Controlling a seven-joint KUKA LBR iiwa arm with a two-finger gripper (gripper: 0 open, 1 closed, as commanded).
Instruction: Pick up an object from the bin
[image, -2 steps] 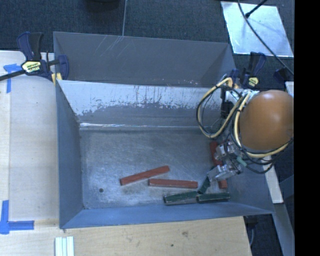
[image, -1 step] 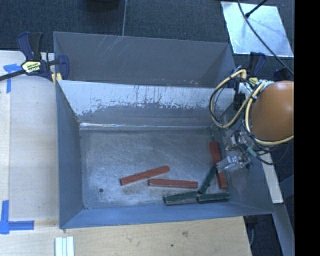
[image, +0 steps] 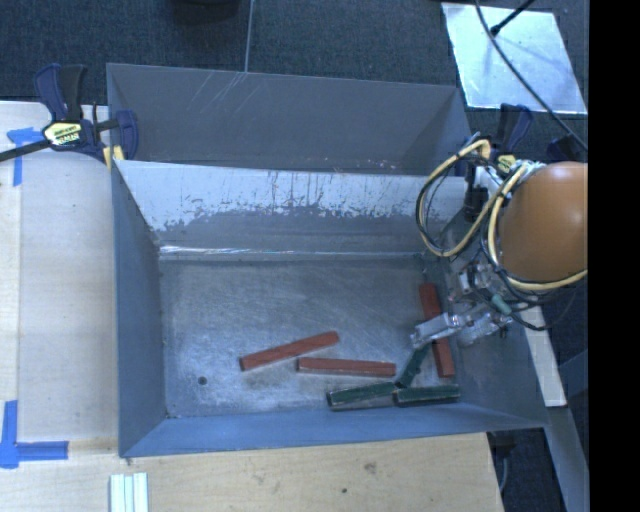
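My gripper (image: 446, 326) is low at the right end of the bin, close to the right wall. It sits over a red-brown stick (image: 431, 302) that lies lengthwise along that wall and is partly covered by the gripper. Just below and to the left, a short dark green stick (image: 409, 369) lies at a slant. Two more dark green sticks (image: 360, 397) (image: 428, 396) lie end to end along the front wall.
Two more red-brown sticks lie on the bin floor: a slanted one (image: 289, 351) near the middle and a flat one (image: 346, 367) to its right. The arm's orange cover and looped cables hang over the bin's right rim.
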